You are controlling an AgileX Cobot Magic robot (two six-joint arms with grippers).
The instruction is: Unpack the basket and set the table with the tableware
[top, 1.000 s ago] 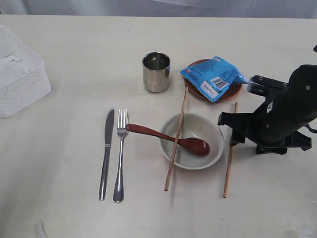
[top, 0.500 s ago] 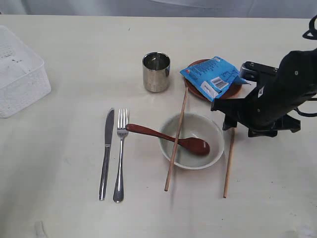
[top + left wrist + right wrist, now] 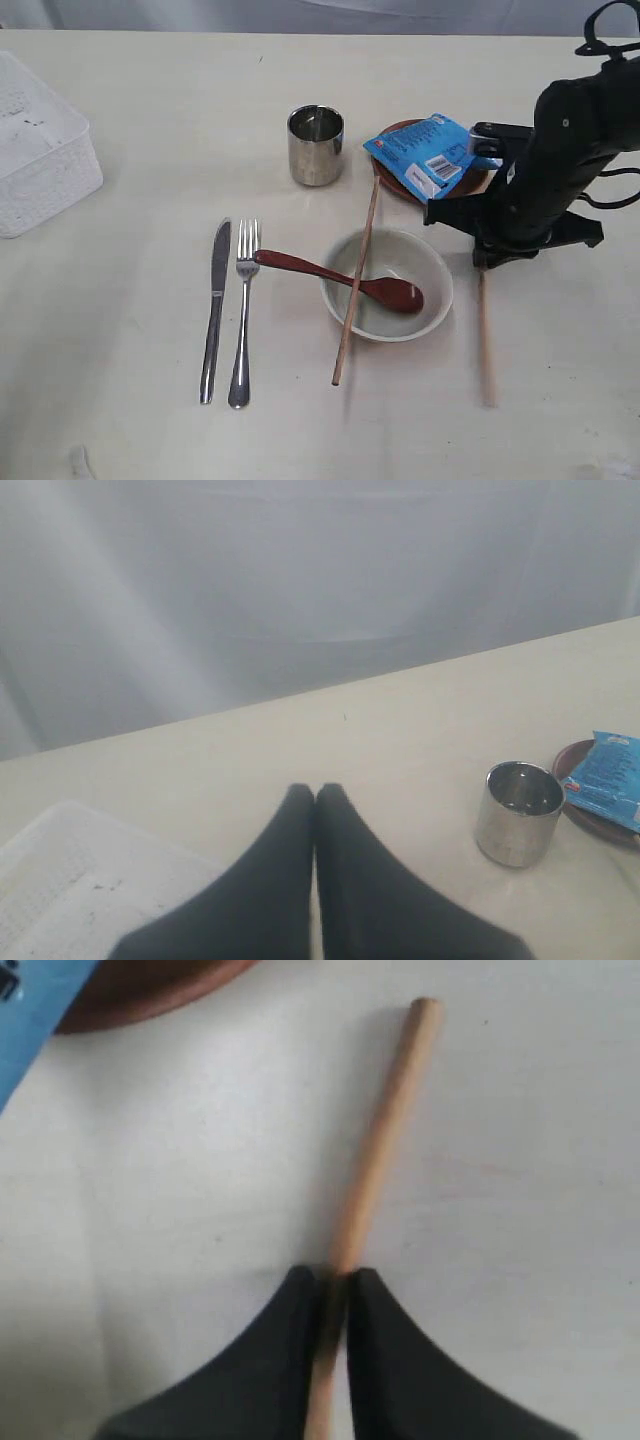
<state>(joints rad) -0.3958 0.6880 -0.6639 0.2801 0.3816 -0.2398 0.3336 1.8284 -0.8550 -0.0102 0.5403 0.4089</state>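
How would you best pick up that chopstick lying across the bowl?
Grip the chopstick on the bare stretch between the bowl rim and its tip on the table, coming straight down across its width. There it seems lifted slightly, clear of the spoon.

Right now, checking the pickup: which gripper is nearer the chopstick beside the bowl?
Right. The right gripper is shut on that chopstick; the left gripper hangs far off, by the basket.

Two chopsticks (image 3: 355, 285) (image 3: 485, 340); one each: knife (image 3: 213, 310), fork (image 3: 242, 320), spoon (image 3: 335, 274), cup (image 3: 316, 146), bowl (image 3: 432, 262), plate (image 3: 462, 190), packet (image 3: 430, 158), basket (image 3: 45, 160).
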